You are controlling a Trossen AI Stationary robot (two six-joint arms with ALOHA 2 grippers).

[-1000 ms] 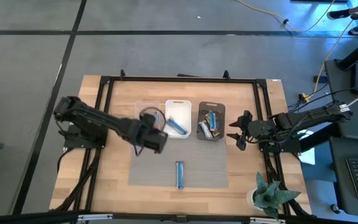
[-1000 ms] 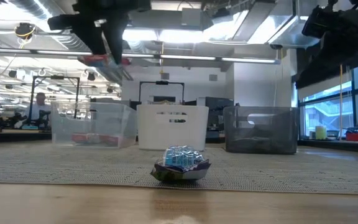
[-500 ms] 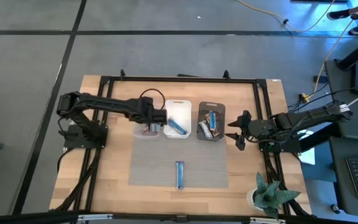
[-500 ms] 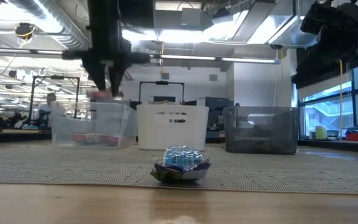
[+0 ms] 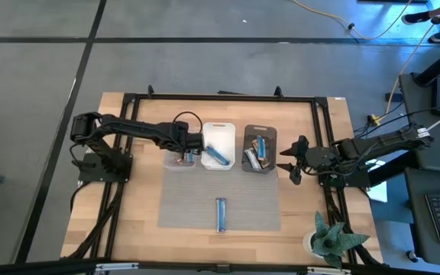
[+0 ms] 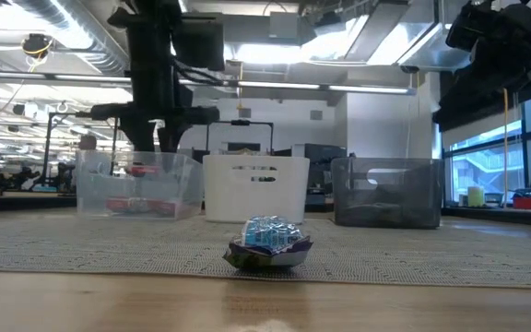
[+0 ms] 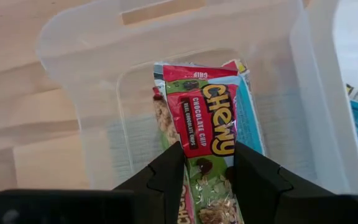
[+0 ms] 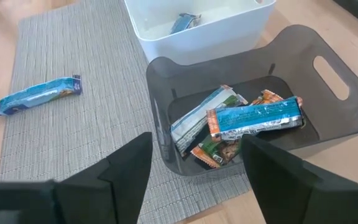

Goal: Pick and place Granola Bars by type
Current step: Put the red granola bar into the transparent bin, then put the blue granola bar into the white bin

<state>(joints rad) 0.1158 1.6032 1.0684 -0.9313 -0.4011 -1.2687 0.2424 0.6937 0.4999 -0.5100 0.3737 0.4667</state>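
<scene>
Left wrist view: left gripper [image 7: 208, 163] jaws pinch a red-green granola bar [image 7: 206, 121] over the clear bin [image 7: 79, 93]; right gripper [image 8: 194, 163] jaws spread.

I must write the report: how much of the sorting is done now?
Done: bars lie in the clear bin, white bin and grey bin. In hand: the left gripper holds a red Chewy bar over the clear bin. Left: one blue bar on the mat; the right gripper waits open.

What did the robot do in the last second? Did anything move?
The left gripper, shut on the red-green granola bar, swung from over the mat to above the clear bin and came down into its mouth. It has not let go yet. The right gripper stayed open beside the grey bin, and the blue bar on the mat never moved.
</scene>
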